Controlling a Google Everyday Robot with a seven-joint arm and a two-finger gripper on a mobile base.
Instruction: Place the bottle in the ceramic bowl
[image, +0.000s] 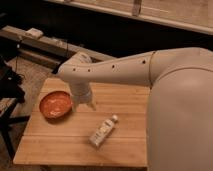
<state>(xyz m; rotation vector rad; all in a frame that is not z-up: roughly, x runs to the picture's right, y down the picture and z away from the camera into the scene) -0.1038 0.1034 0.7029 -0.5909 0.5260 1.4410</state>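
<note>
- One white arm (115, 70) reaches left over the wooden table (60, 145), wrist bent downward.
- Its gripper (83, 104) hangs just beside the ceramic bowl (55, 104); it is partly open.
- Near it, the bottle (103, 131) lies flat on the table, apart from both.

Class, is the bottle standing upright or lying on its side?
Lying on its side: the bottle rests flat on the table, outside the ceramic bowl. The gripper hangs beside the bowl.

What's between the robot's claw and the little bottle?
Just bare wooden table, as the camera view shows. The gripper hangs right beside the orange bowl; the bottle lies on its side, apart from it.
</note>
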